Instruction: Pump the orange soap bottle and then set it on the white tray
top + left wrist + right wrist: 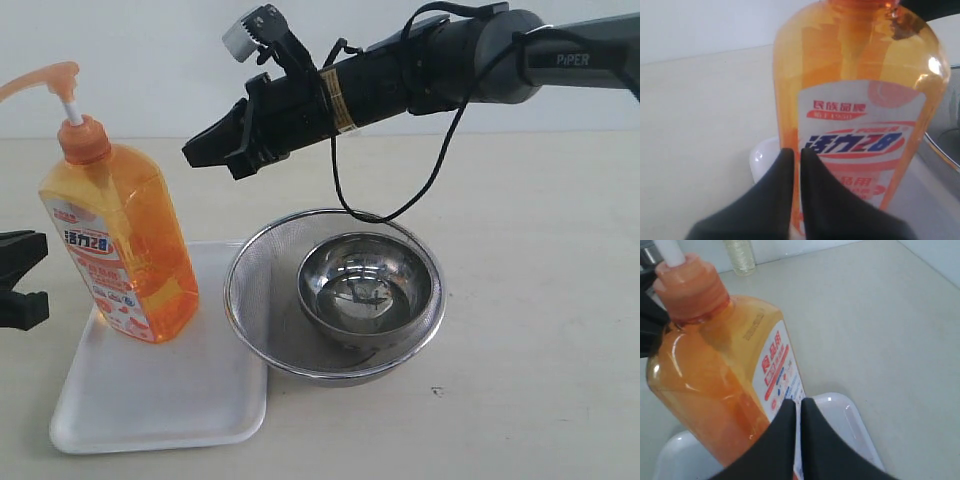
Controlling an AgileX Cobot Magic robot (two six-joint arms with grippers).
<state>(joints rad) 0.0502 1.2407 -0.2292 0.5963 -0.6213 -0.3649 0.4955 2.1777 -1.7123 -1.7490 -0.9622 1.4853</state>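
Orange plastic draws the eye first. The soap bottle [120, 250] stands upright on the white tray [160, 400], toward its far left corner, so the placing part of the job looks nearly done. Whether it was pumped cannot be told: the pump head [45, 80] sits raised on its white stem with nothing touching it. The right gripper [192, 152] hangs in the air above the mesh strainer [240, 265], its jaws closed on nothing and its tips aimed toward the bottle but apart from it. The left gripper [796, 152] is near the bottle's labelled face, its fingers nearly together and empty. What is left is probably moving both arms in to shift and turn the bottle. Room is tight on one side, where the strainer, with a steel bowl [420, 300] inside, sits against or over the tray's right rim. Open table [540, 320] lies to the right.
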